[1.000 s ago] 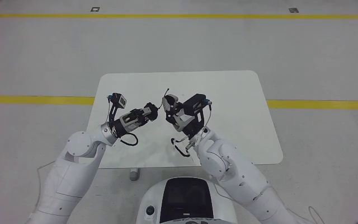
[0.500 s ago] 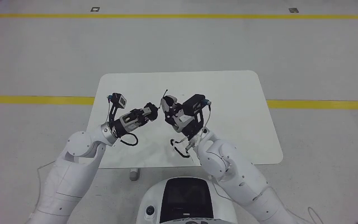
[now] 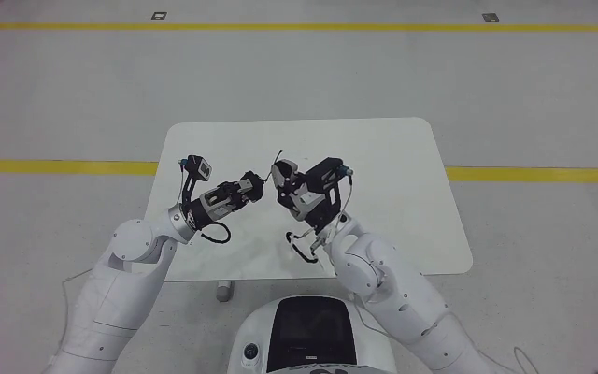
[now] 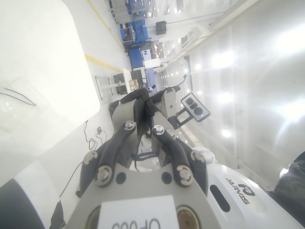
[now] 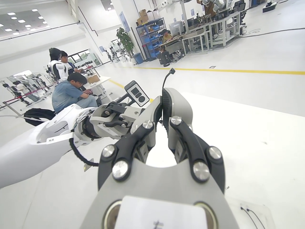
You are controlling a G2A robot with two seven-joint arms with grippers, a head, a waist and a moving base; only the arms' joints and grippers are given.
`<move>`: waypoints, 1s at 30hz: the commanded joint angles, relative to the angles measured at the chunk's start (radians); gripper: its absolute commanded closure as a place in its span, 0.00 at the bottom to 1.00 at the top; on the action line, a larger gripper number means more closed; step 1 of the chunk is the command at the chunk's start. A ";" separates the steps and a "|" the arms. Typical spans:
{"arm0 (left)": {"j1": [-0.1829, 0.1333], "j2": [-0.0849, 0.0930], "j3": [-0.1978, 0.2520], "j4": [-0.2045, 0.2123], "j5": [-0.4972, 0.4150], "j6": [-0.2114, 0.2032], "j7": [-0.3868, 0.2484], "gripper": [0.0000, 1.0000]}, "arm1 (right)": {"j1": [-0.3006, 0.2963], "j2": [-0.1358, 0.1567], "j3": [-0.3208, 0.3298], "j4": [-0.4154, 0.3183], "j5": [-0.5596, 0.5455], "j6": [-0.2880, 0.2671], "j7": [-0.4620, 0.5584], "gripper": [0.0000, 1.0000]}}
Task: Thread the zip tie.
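Slight zip tie (image 5: 164,81) shift, between right jaws

Lighting is bright and even, falling from overhead onto the table (image 3: 392,150); the floor (image 3: 299,75) around the table carries only faint, soft shade. In the left wrist view, ceiling lamps (image 4: 224,58) beyond the table flare heavily, washing the table surface near white. In the right wrist view, ceiling panels (image 5: 14,15) far beyond the table burn out, and uprights lean toward the frame edges.
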State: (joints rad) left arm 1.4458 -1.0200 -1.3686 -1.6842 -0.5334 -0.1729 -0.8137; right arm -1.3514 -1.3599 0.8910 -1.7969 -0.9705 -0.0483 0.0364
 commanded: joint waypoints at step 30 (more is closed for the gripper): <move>0.000 0.000 0.000 0.000 0.000 0.000 0.000 1.00 | -0.018 -0.016 -0.007 0.010 -0.017 -0.006 0.016 1.00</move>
State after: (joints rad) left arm 1.4458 -1.0200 -1.3686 -1.6842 -0.5334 -0.1729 -0.8137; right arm -1.3686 -1.3755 0.8828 -1.7862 -0.9861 -0.0546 0.0527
